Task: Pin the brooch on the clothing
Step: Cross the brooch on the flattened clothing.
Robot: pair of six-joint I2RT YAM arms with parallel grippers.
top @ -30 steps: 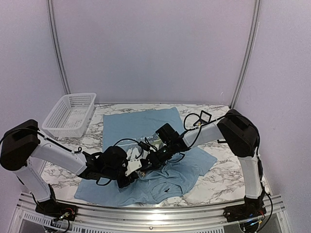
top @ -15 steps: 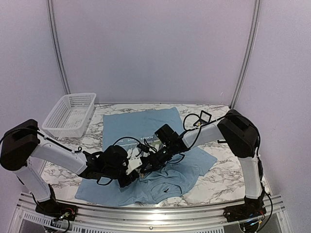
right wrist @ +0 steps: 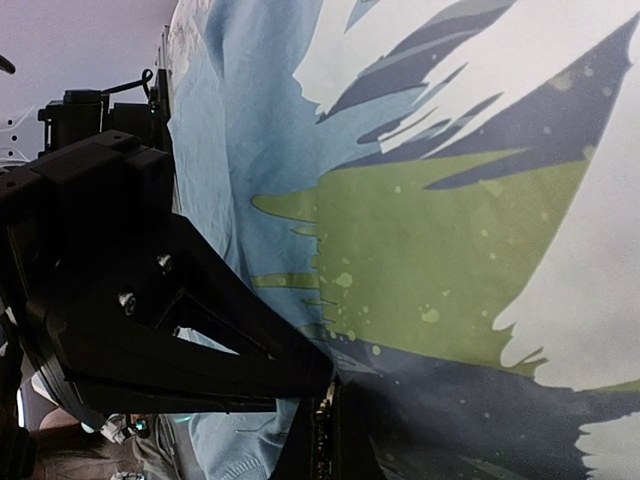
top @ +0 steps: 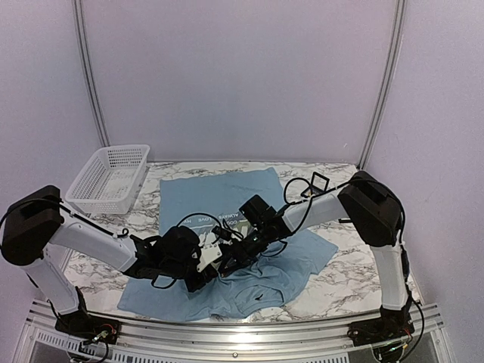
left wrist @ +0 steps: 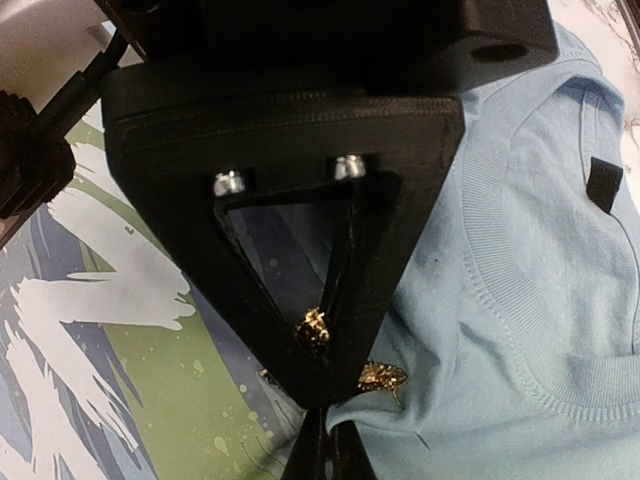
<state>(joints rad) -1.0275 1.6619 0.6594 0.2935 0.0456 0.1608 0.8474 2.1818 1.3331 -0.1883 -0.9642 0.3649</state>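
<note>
Left claw (left wrist: 320,455) is pinched right down, tips together at the bottom of its wrist view; whether cloth sits between them, I can't tell. Right claw (right wrist: 325,440) is narrow too, jaws closed, nose to nose with the left. And there's the brooch (left wrist: 380,377): tiny, gold, lacy-edged, glinting either side of the right claw's black finger. It lies on the light blue T-shirt (left wrist: 520,250) near the ribbed collar, beside the green-and-white print. The shirt sprawls over the marble tabletop (top: 340,283).
</note>
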